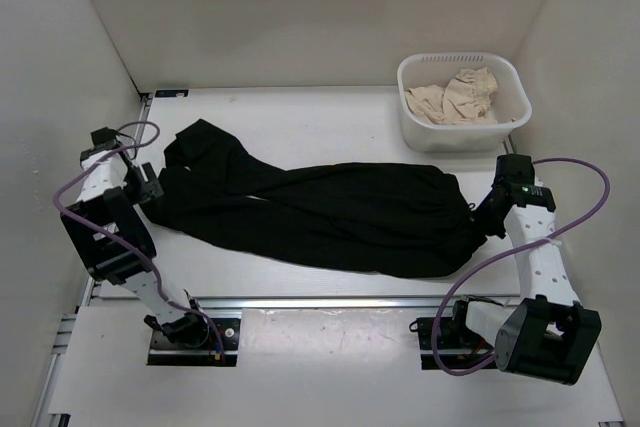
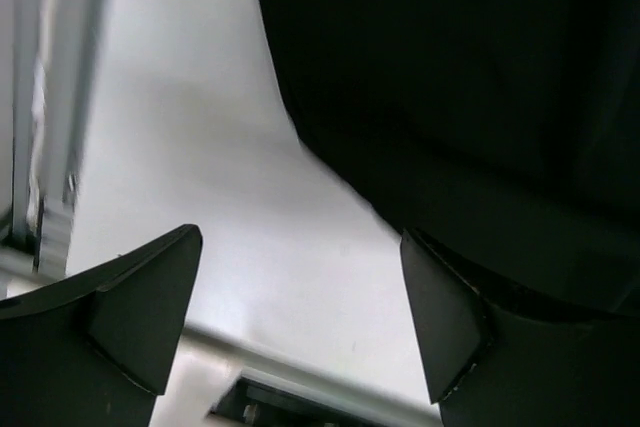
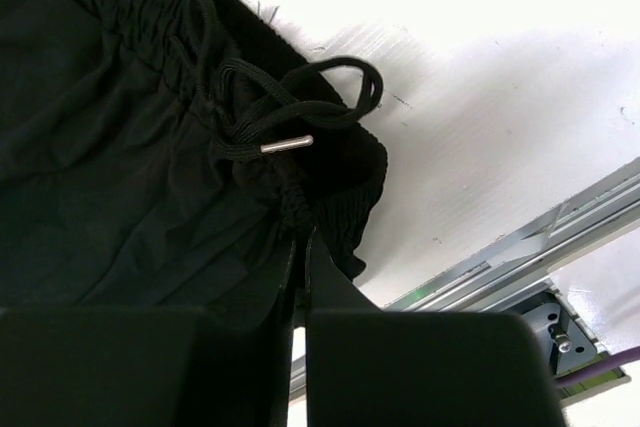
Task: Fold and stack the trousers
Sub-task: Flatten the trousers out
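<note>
The black trousers (image 1: 330, 212) lie crumpled across the middle of the table, legs to the left and waistband to the right. My left gripper (image 1: 150, 187) hovers at the leg end with its jaws wide apart. In the left wrist view the gripper (image 2: 298, 237) has only bare table between its fingers, and the trousers (image 2: 450, 97) lie beside the right finger. My right gripper (image 1: 485, 222) is shut on the elastic waistband. In the right wrist view the gripper (image 3: 300, 237) pinches the gathered trousers (image 3: 120, 167) just below the drawstring (image 3: 285, 144).
A white basket (image 1: 460, 55) at the back right holds a beige cloth (image 1: 455, 99). A metal rail (image 1: 330, 302) runs along the near table edge between the arm bases. White walls close in the left, back and right sides.
</note>
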You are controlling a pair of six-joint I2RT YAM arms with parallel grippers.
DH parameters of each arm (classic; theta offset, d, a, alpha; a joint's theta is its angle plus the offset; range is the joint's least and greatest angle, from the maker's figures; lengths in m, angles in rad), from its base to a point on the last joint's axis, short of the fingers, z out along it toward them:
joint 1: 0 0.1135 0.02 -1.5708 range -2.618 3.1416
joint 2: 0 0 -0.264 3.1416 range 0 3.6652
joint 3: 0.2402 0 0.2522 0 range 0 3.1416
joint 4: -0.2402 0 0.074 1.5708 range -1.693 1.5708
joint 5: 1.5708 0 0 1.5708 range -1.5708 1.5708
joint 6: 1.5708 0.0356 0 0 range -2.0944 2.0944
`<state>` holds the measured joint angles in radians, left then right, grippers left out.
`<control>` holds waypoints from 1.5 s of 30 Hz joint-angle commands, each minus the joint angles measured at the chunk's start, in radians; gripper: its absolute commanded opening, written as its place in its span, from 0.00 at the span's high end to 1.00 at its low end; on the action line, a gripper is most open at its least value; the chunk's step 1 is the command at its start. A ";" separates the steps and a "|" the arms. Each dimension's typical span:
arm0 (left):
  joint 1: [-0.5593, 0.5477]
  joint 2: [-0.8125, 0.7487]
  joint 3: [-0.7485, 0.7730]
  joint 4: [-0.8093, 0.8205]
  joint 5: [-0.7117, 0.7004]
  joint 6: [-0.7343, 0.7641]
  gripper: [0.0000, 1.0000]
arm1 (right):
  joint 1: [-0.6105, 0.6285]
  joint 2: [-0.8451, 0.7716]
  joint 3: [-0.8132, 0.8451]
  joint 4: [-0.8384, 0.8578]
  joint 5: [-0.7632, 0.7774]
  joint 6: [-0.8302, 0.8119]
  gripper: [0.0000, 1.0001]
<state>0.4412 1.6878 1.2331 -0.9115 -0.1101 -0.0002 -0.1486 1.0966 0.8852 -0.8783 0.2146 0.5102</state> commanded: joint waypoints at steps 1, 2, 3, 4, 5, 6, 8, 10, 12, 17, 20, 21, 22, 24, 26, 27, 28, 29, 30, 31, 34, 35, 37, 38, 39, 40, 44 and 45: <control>0.028 0.007 0.092 0.088 0.109 0.000 0.09 | -0.002 -0.018 0.000 0.030 -0.018 -0.018 1.00; 0.028 0.047 0.109 0.098 0.122 0.000 0.09 | -0.002 -0.009 0.000 0.030 0.006 -0.027 1.00; 0.028 0.070 0.118 0.099 0.122 0.000 0.09 | -0.002 -0.009 0.000 0.021 0.018 -0.027 1.00; 0.028 0.097 0.129 0.099 0.122 0.000 0.09 | -0.002 -0.009 0.012 0.021 0.019 -0.027 1.00; 0.028 0.154 0.140 0.099 0.122 0.000 0.09 | -0.002 -0.009 0.012 0.012 0.028 -0.036 1.00; 0.028 0.182 0.152 0.108 0.122 0.000 0.09 | -0.002 0.000 0.012 0.012 0.028 -0.036 1.00; 0.028 0.234 0.186 0.108 0.173 0.000 0.09 | -0.002 0.009 0.021 0.012 0.028 -0.036 1.00; 0.016 0.294 0.195 0.108 0.194 0.000 0.09 | -0.002 0.019 0.021 0.012 0.037 -0.036 1.00; 0.005 0.334 0.195 0.108 0.205 0.000 0.18 | -0.011 0.040 0.021 0.012 0.037 -0.036 1.00; 0.008 0.313 0.126 0.108 0.196 0.000 0.86 | -0.075 0.072 0.159 -0.046 0.005 -0.045 1.00; 0.077 0.194 0.091 0.108 0.104 0.000 0.86 | -0.075 0.072 0.283 -0.135 0.078 -0.045 1.00; 0.106 0.155 0.071 0.108 0.057 0.000 0.86 | -0.075 0.062 0.297 -0.187 0.106 -0.032 1.00; 0.172 0.082 0.071 0.108 0.046 0.000 0.86 | -0.075 0.037 0.297 -0.206 0.135 -0.007 1.00; 0.230 0.011 0.025 0.108 -0.003 0.000 0.86 | -0.104 0.003 0.267 -0.229 0.204 0.005 1.00; 0.298 -0.083 -0.019 0.108 -0.043 0.000 0.86 | -0.123 -0.038 0.230 -0.229 0.242 0.021 1.00; 0.316 -0.108 -0.046 0.108 -0.057 0.000 0.86 | -0.123 -0.038 0.210 -0.229 0.255 0.021 1.00; 0.332 -0.128 -0.100 0.108 -0.066 0.000 0.86 | -0.123 -0.047 0.168 -0.217 0.270 0.021 1.00; 0.346 -0.143 -0.128 0.108 -0.077 0.000 0.86 | -0.123 -0.047 0.143 -0.217 0.270 0.021 1.00; 0.355 -0.166 -0.156 0.108 -0.077 0.000 0.86 | -0.123 -0.047 0.117 -0.200 0.282 0.011 1.00; 0.367 -0.166 -0.203 0.108 -0.077 0.000 0.86 | -0.123 -0.038 0.089 -0.177 0.282 0.011 1.00; 0.378 -0.177 -0.265 0.108 -0.077 0.000 0.86 | -0.152 0.005 -0.026 -0.122 0.174 -0.010 1.00; 0.378 -0.177 -0.279 0.108 -0.077 0.000 0.86 | -0.166 0.020 -0.047 -0.122 0.128 -0.010 1.00; 0.378 -0.189 -0.303 0.108 -0.077 0.000 0.86 | -0.166 0.049 -0.087 -0.122 0.069 -0.019 1.00; 0.378 -0.189 -0.328 0.108 -0.077 0.000 0.86 | -0.166 0.049 -0.097 -0.122 0.069 -0.019 1.00; 0.378 -0.203 -0.339 0.108 -0.077 0.000 0.86 | -0.184 0.039 -0.106 -0.134 0.069 -0.019 1.00; 0.378 -0.215 -0.349 0.108 -0.086 0.000 0.86 | -0.204 0.023 -0.117 -0.134 0.083 -0.019 1.00; 0.387 -0.237 -0.374 0.108 -0.126 0.000 0.86 | -0.246 0.009 -0.080 -0.152 0.169 0.008 1.00; 0.387 -0.237 -0.374 0.108 -0.126 0.000 0.86 | -0.246 0.009 -0.080 -0.162 0.189 0.020 1.00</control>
<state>0.8173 1.5082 0.8604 -0.8165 -0.1951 0.0002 -0.3832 1.1240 0.7650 -1.0222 0.3389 0.5137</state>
